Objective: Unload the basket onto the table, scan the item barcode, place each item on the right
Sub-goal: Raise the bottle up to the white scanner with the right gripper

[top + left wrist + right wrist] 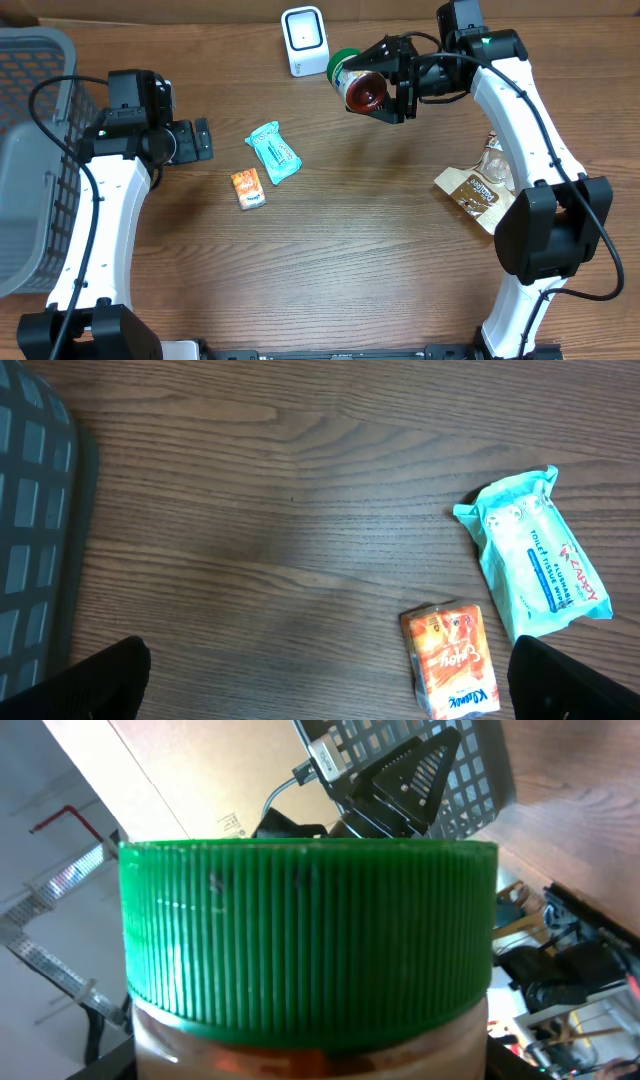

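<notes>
Overhead: right tool [385,86] is pinching the jar [360,88], one finger on each side of the body. The jar is held above the desk [350,260], tipped on its side just beside the scanner [304,41], on the right arm's side of it. Its green lid [342,62] is the end nearest the scanner, and the base points away from it. Can't tell from this view whether lid and scanner touch. No barcode readable in any view.

Right wrist: the ribbed green lid fills the frame, with a strip of the jar's tan contents just under it. Only slivers of the fingers show here, at the bottom on either side of the jar.

Left tool [200,140] is spread wide with nothing in it, well apart from the scanner on the left arm's side and nearer the robot. Left wrist shows both fingertips [100,682] at the bottom corners with bare desk and the orange packet between them.

Other items, placed from the scanner:
- teal wipes pack [273,152]: toward the robot, slightly to the left arm's side, lying flat
- orange packet [249,188]: further the same way, just beside the teal pack
- brown pouch [478,197]: well apart, on the right arm's side, by the right arm
- grey basket [30,150]: far off on the left arm's side, at the desk edge
</notes>
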